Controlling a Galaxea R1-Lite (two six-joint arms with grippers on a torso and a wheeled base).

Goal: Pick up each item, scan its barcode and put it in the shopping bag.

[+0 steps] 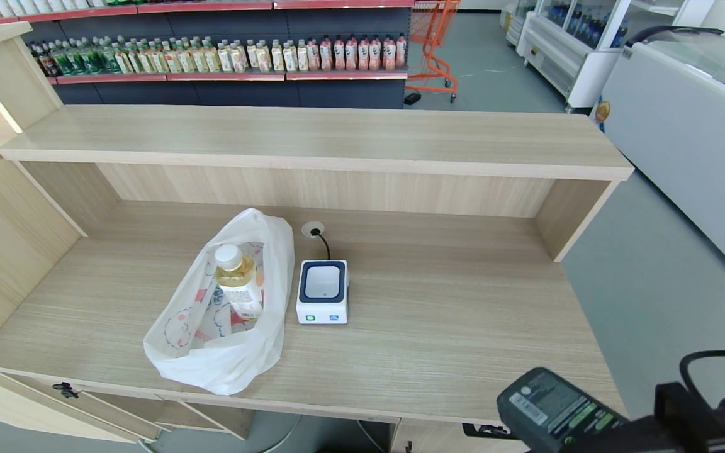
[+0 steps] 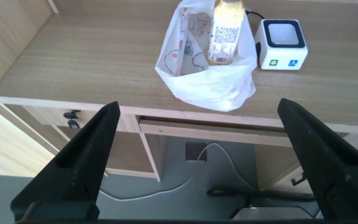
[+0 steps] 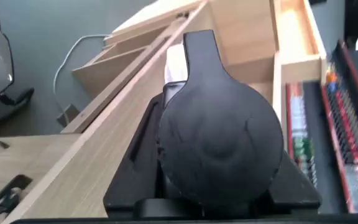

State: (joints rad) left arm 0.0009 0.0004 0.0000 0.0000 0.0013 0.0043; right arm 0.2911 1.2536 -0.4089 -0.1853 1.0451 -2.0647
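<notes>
A white plastic shopping bag (image 1: 224, 358) (image 2: 207, 87) lies open on the wooden counter (image 1: 463, 327), left of centre. A bottle of yellow drink (image 1: 236, 280) (image 2: 224, 31) with a white cap stands inside it. The white barcode scanner (image 1: 322, 290) (image 2: 281, 43) sits just right of the bag. My right gripper (image 3: 216, 180) is off the counter's front right corner, shut on a black item (image 1: 551, 409) (image 3: 219, 134) with a barcode label facing up. My left gripper (image 2: 197, 168) hangs open and empty in front of the counter's front edge, below the bag.
A raised ledge (image 1: 312, 135) and side walls enclose the counter's back and left. The scanner's cable (image 1: 321, 242) runs to a hole behind it. Drawers (image 2: 216, 134) sit under the front edge. A chest freezer (image 1: 683, 126) stands at the right.
</notes>
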